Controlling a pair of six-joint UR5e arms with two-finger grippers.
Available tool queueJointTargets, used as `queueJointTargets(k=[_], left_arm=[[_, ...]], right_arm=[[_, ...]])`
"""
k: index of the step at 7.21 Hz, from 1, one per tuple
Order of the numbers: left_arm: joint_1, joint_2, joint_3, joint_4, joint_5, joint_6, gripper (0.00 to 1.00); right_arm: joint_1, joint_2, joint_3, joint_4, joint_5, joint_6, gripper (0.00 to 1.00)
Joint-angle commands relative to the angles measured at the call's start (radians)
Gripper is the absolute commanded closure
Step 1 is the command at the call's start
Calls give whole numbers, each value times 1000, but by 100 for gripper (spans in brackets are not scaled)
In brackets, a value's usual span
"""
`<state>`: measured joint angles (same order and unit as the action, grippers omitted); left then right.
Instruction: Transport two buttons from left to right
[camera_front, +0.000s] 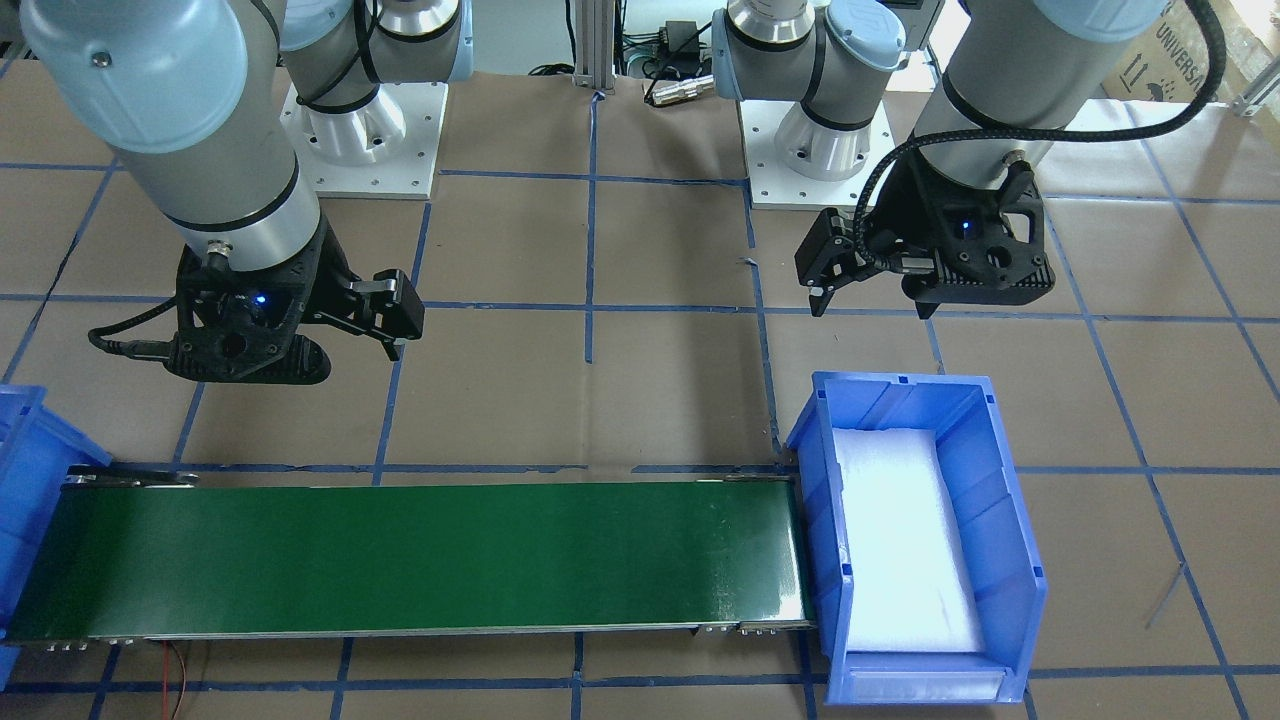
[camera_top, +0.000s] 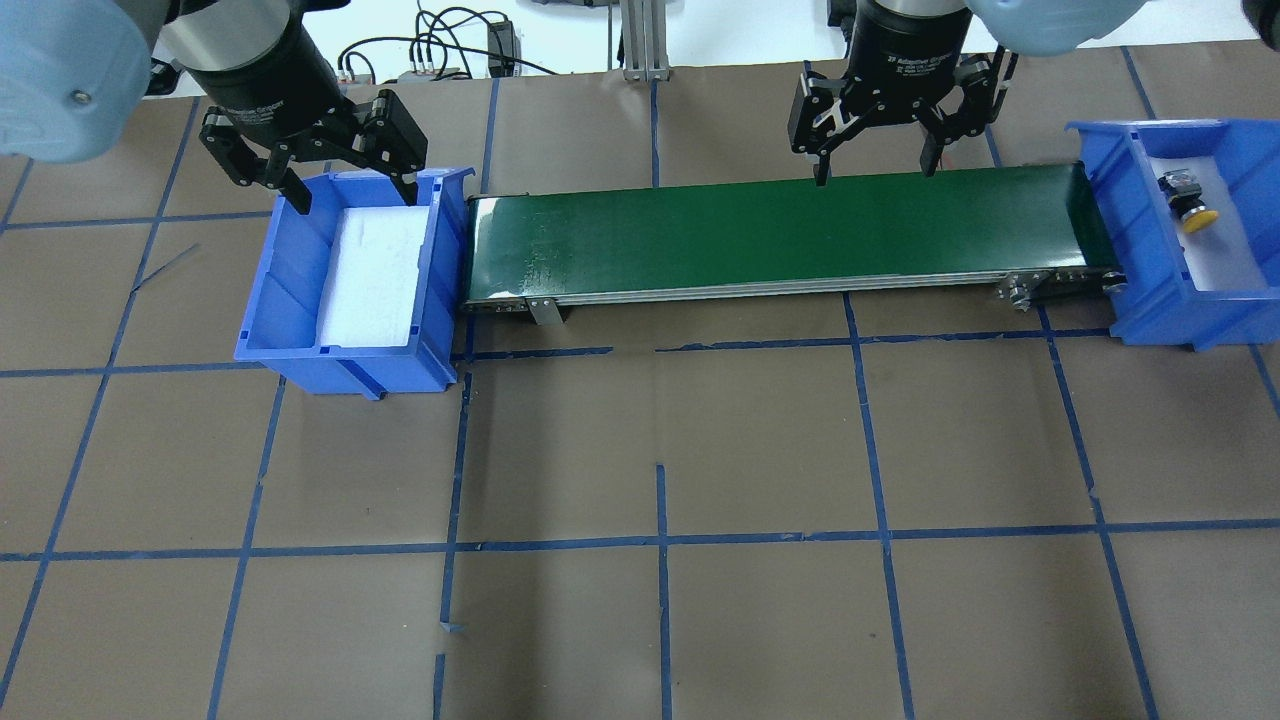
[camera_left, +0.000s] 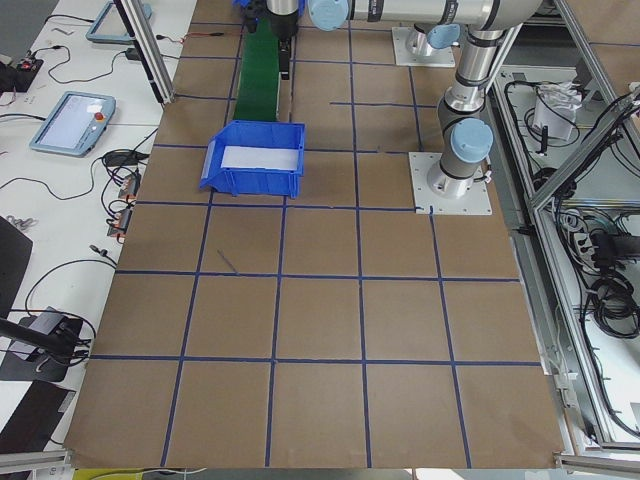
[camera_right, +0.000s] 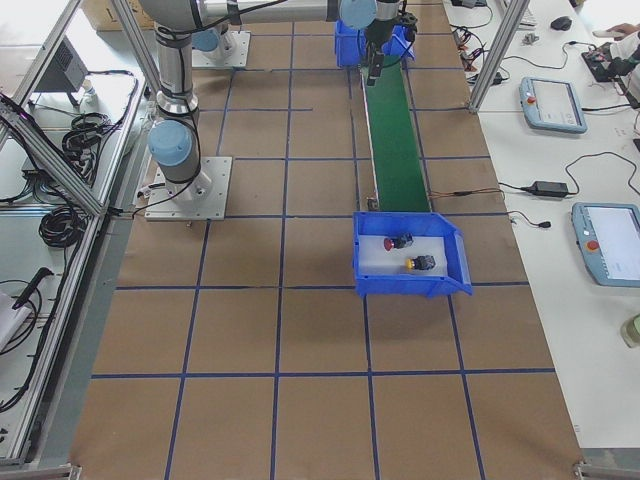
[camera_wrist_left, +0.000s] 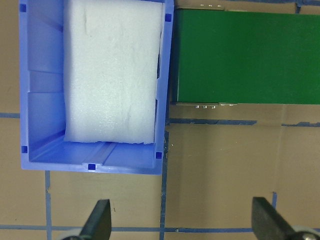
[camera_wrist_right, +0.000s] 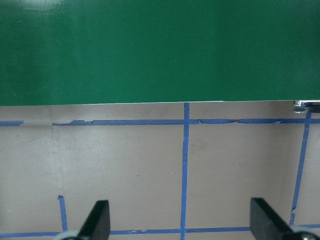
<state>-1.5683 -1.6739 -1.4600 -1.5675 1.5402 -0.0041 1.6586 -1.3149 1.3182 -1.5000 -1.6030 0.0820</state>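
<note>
Lying on their sides in the right bin (camera_right: 410, 285), a blue plastic tub lined in white, are both push-buttons. The red button (camera_right: 397, 241) is nearer the belt end of the tub. The yellow button (camera_right: 419, 263) is close by but not touching it, nearer the tub's outer wall. Each has a coloured cap on a dark body; finer detail is too small to make out.

The right bin sits against the robot's-right end of a long green conveyor belt (camera_top: 780, 235). The belt's surface is bare and glossy. Against the belt's other end sits the left bin (camera_top: 340, 365), a matching blue tub holding only a white foam pad (camera_top: 375, 275).

The right gripper (camera_top: 874, 172) hangs above the table on the robot's side of the belt, towards the right half of the belt's length. Its two black fingers are spread wide with nothing between them. Its wrist camera looks down on brown paper and the belt's edge.

The left gripper (camera_top: 354, 198) hangs above the table just on the robot's side of the left bin. Its fingers are also spread wide and carry nothing.

All of this is on a table (camera_top: 760, 440) covered in brown paper and marked into squares with blue tape.
</note>
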Motion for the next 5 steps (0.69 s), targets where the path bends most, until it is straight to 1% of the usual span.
queueJointTargets(k=[1,5], left_arm=[[-4,14,-16,-2,1,-4,0],[-4,31,-26,-5,-2,-10,0]], right_arm=[[-2,-4,1,4,3,5,1],[-3,-9,1,12,6,-2,0]])
